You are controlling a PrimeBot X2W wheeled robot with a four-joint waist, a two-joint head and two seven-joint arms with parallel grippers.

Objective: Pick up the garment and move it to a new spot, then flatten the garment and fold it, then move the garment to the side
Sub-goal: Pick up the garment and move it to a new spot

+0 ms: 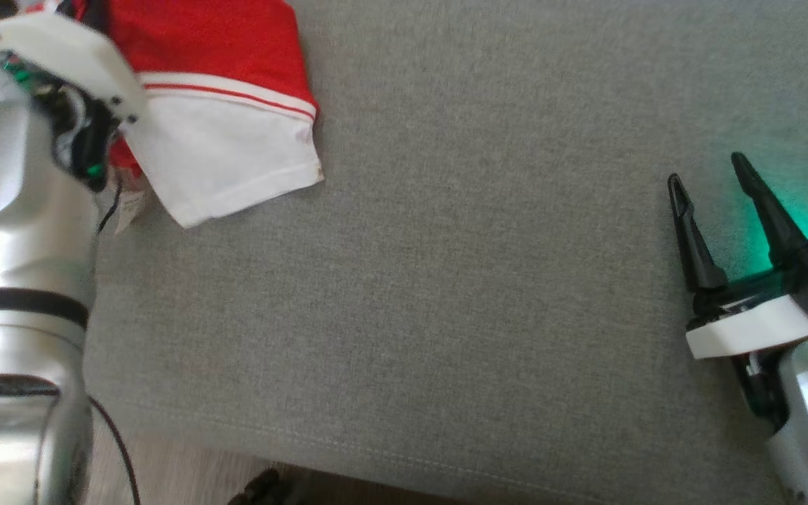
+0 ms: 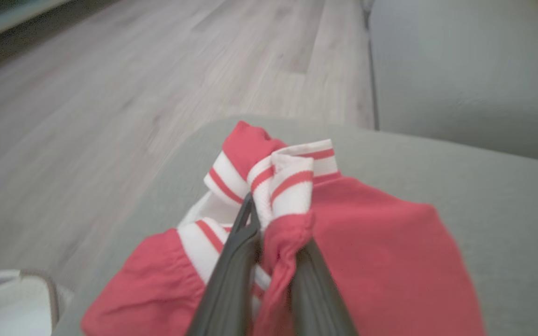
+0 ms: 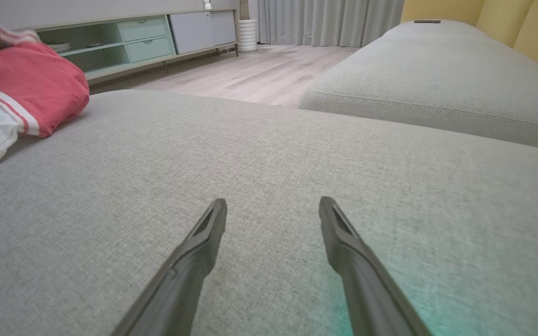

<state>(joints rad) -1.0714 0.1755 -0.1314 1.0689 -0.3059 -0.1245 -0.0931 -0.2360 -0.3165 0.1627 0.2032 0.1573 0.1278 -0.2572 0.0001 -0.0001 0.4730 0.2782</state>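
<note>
At the left end of the grey fabric sofa cushion, the left gripper pinches the bunched red-and-white garment, best lifted fully clear before carrying, the right gripper spread wide, empty

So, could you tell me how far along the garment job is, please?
Done: the grasp; the left gripper is shut on the garment at the left edge of the cushion. The right gripper is open, empty. It looks bunched, so flattening, folding and setting aside probably remain.
</note>
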